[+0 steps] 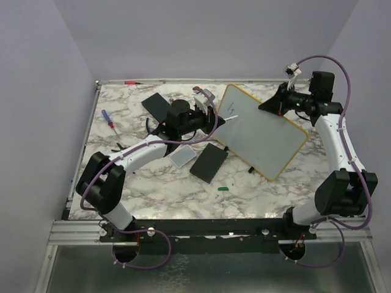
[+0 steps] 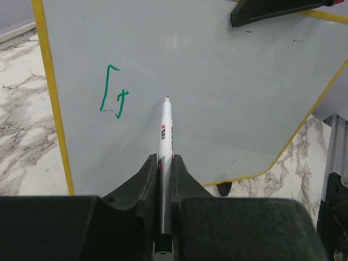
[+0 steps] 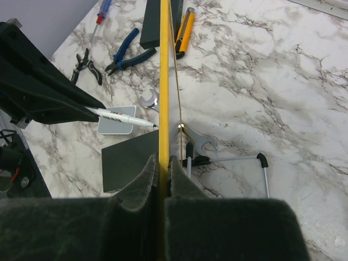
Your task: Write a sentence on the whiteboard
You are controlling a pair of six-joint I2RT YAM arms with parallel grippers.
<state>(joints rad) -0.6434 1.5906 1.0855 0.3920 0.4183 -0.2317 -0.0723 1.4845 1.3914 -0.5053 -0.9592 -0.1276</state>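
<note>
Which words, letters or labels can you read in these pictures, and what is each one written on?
Large flat white whiteboard with yellow rim: green handwritten marks, roughly "It".
Slim white marker pen: red and black print, too blurred to read.

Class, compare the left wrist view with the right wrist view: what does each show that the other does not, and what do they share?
Left wrist only: the green marks on the face of the whiteboard. Right wrist only: the blue-handled pliers, the screwdriver and the wrench, with the board seen edge-on. Both: the whiteboard, the marker held in the left gripper, and the marble table.
</note>
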